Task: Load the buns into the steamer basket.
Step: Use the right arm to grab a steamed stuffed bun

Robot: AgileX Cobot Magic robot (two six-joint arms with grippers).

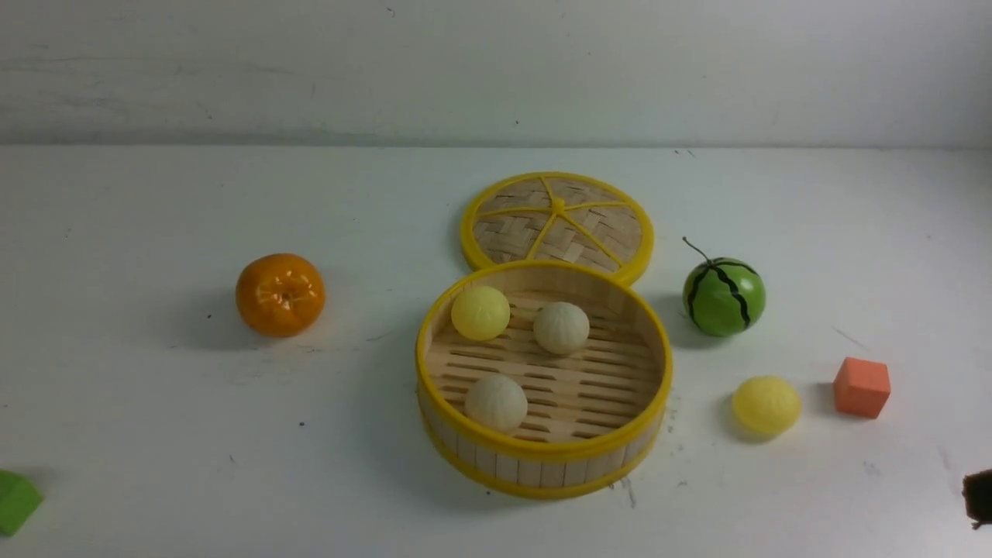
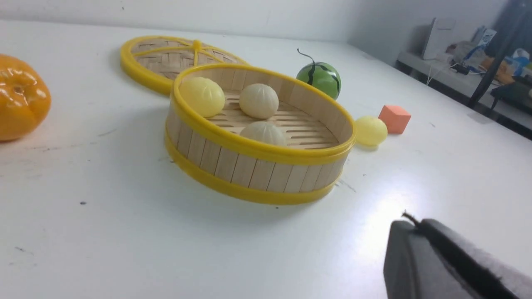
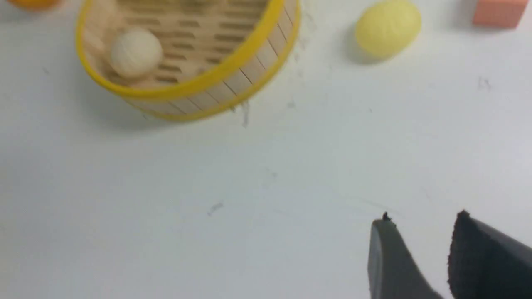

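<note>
Since the last bun (image 1: pixel 766 404), lower right, looks light and squashy, pinch its sides gently; right gripper (image 3: pixel 423 216) gapes empty, left gripper (image 2: pixel 413 222) is closed.

Orange (image 1: pixel 280 294), watermelon (image 1: pixel 724 297), woven lid (image 1: pixel 558 225), coral cube (image 1: pixel 862 387) and green block (image 1: pixel 15 501) lie scattered.

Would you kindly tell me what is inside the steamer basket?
The steamer basket holds a pale yellow bun and two off-white buns. Its near wall hides a strip of floor.

The table (image 1: pixel 155 465) bears steamer basket (image 1: pixel 542 452), lid (image 1: pixel 558 225), orange (image 1: pixel 280 294), watermelon (image 1: pixel 724 297), yellow bun (image 1: pixel 766 404), cube (image 1: pixel 862 387), green block (image 1: pixel 15 501).
</note>
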